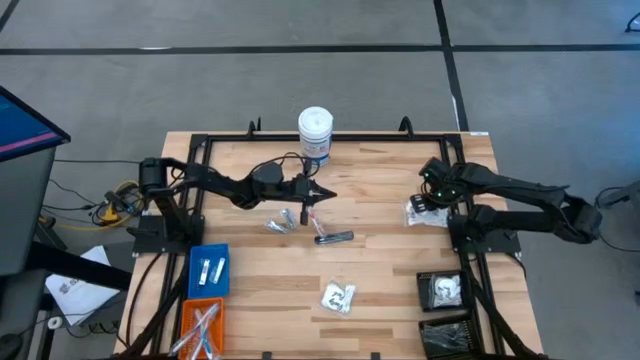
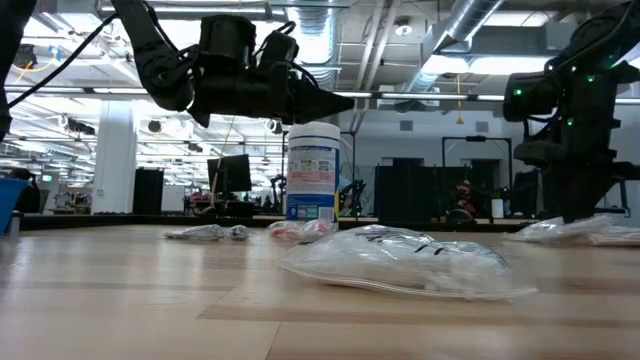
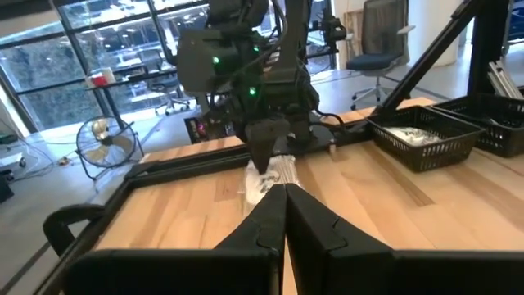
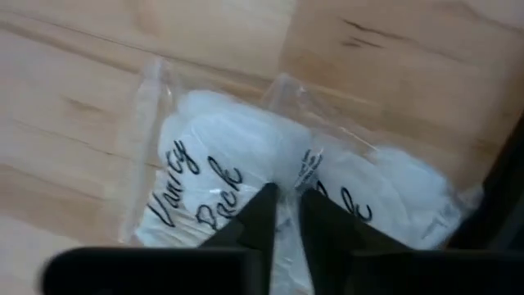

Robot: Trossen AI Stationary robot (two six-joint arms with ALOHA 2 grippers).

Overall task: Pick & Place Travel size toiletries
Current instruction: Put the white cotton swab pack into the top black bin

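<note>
Worktop [image 1: 380, 200]: a big wooden top with a black frame around it was seen from above.
Left arm: it was stretched from the left side toward the middle of the worktop.
Right arm: it was bent over the right side of the worktop.
White canister [image 1: 315, 133]: it was stood upright at the far edge, with a blue label on it.
Bins: a blue bin [image 1: 208, 272] and an orange bin [image 1: 201, 325] were set at the near left; two black bins [image 1: 440, 291] were set at the near right, and white packets were seen in one of them.
Left pincer [image 1: 318, 194]: it was held up off the wood near the canister, its two fingers pressed together with nothing between them.
Right pincer [image 4: 285, 215]: it was lowered onto the clear packets [image 4: 246, 176] at the right side; its fingers were close together, with a fold of the clear wrap between the tips. Whether the wrap was truly gripped could not be told.
Clear packets: two crinkly packets with white stuff inside were lain side by side, touching; "Vanity Pack" was written on them.
Another clear packet [image 1: 338, 297]: it was left flat near the front middle.
Small silver tubes [image 1: 281, 221]: they were lain just below the left pincer.
Slim black piece [image 1: 334, 238]: it was lain beside the tubes.
</note>
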